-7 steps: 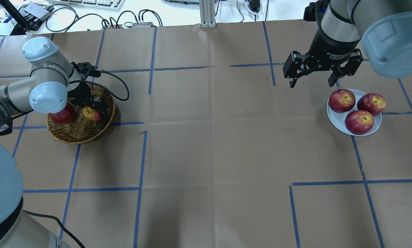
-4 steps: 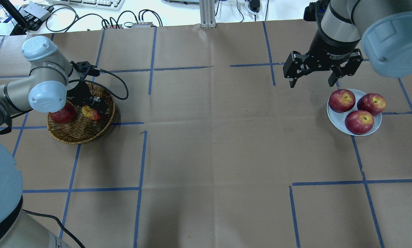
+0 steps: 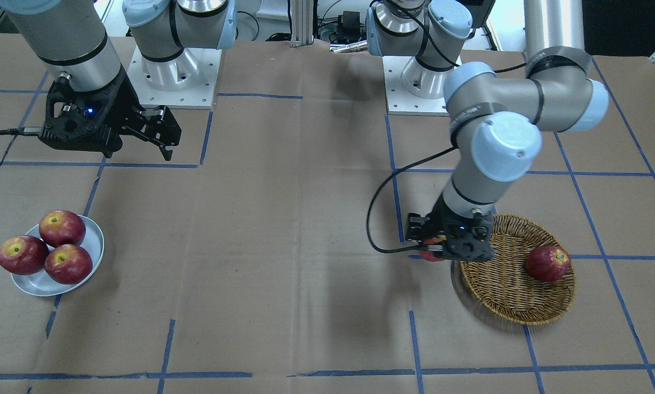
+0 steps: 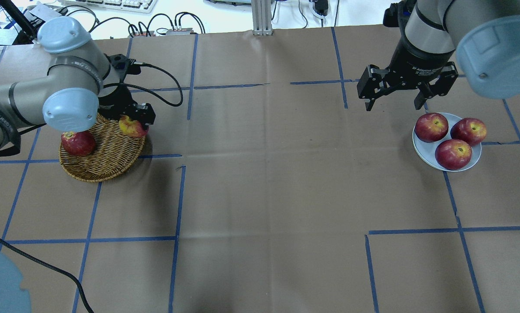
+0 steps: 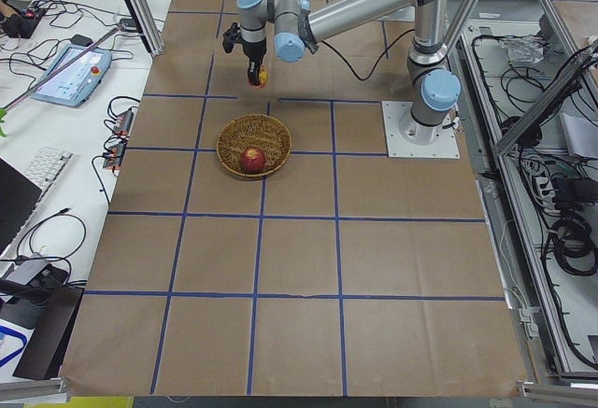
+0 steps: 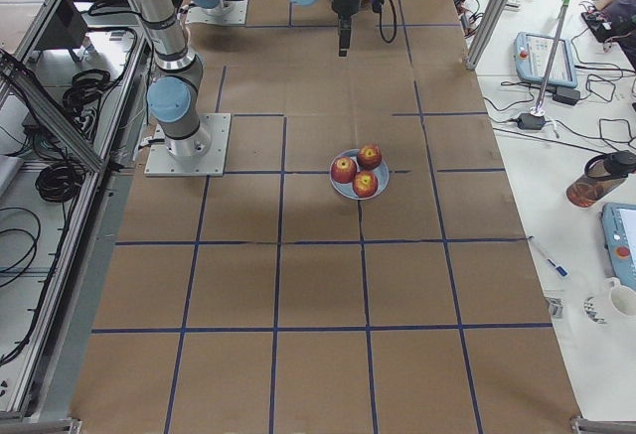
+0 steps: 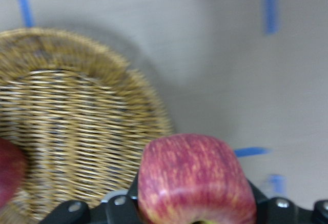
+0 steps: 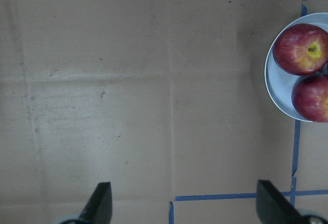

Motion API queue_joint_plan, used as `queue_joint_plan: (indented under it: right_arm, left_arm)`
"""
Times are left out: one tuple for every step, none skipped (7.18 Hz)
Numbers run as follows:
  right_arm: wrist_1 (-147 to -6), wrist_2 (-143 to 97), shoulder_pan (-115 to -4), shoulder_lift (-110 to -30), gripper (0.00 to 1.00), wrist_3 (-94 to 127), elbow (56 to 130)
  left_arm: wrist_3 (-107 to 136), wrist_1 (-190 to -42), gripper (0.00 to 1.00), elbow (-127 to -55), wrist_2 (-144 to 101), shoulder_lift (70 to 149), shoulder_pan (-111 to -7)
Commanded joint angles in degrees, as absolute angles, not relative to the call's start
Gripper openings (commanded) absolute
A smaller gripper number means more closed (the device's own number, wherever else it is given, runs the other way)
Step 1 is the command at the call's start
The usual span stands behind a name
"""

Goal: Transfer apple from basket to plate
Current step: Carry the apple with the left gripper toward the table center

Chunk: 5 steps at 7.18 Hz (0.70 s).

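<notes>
the left gripper is clamped on the apple, a finger pressed against each side of it. from the left wrist camera the apple fills the bottom of the picture between the black fingers, pale red with yellowish streaks. it hangs in the air, clear of the weave, about over the rim of the basket on the side facing the middle of the table. from the camera at the table's left end it sits well above the basket. the arm's black cable loops out beside the wrist.

one dark red apple lies in the basket, over by the opposite rim.

far across the table, the right gripper hovers with its fingers spread wide and nothing between them, pointing down at bare brown paper. just beside it, toward the table's right end, is the plate, with three dark red apples packed close together on it; one of them hangs a little over the rim. blue tape lines divide the paper into squares.
</notes>
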State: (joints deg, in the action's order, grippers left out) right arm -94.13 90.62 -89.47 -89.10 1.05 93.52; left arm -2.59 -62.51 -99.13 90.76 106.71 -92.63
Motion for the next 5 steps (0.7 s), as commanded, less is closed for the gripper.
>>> queue_joint_plan:
  right_arm:
    - [-94.1, 90.6, -89.5, -89.1, 1.00, 1.1, 93.5]
    - [-94.1, 90.6, -89.5, -89.1, 1.00, 1.1, 93.5]
    - [-94.1, 90.6, -89.5, -89.1, 1.00, 1.1, 93.5]
    - [-94.1, 90.7, -89.5, -89.1, 1.00, 1.1, 93.5]
    - [-94.1, 90.6, -89.5, -89.1, 1.00, 1.1, 93.5]
  left_arm:
    - [13.1, -62.4, 0.50, -98.3, 89.8, 108.8, -105.5]
    - [15.0, -60.3, 0.50, -97.7, 90.0, 111.4, -109.0]
    - [15.5, -57.7, 0.51, -96.6, 90.5, 114.7, -112.1]
    - [15.6, -54.7, 0.51, -95.9, 90.7, 117.9, -114.0]
    - [15.1, -51.5, 0.51, -95.8, 90.5, 120.0, -114.2]
